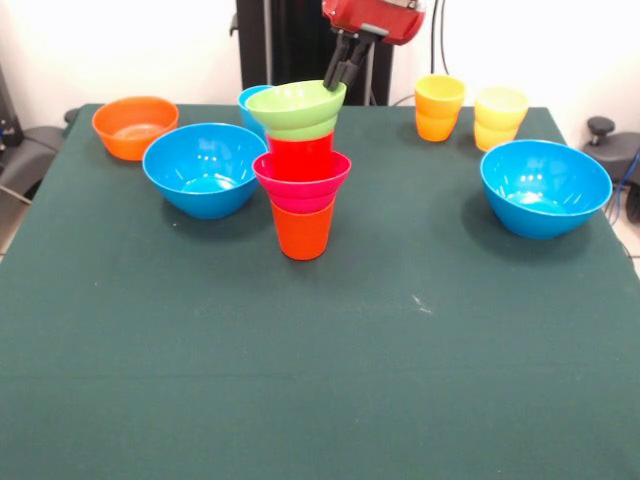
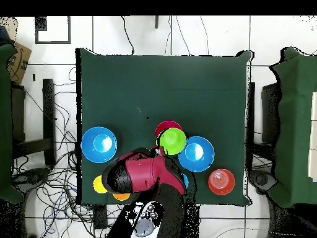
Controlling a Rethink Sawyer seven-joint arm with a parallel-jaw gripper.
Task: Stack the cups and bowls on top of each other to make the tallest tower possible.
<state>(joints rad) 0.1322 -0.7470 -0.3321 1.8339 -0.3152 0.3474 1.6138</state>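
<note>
A tower stands mid-table: an orange cup [image 1: 302,232] at the bottom, a pink-red bowl [image 1: 301,180] on it, a red cup [image 1: 300,153] in that, and a lime-green bowl [image 1: 296,108] on top, tilted up towards the back. My gripper [image 1: 341,75] comes down from above and is shut on the green bowl's far rim. In the overhead view the green bowl [image 2: 172,141] covers most of the tower, and the red arm head [image 2: 136,173] hides the gripper.
Two large blue bowls [image 1: 205,168] [image 1: 545,185] flank the tower. An orange bowl [image 1: 135,125] sits far left. A light blue cup [image 1: 250,100] stands behind the tower. A yellow-orange cup [image 1: 440,107] and a pale yellow cup [image 1: 500,117] stand far right. The table has a green cloth [image 1: 320,380].
</note>
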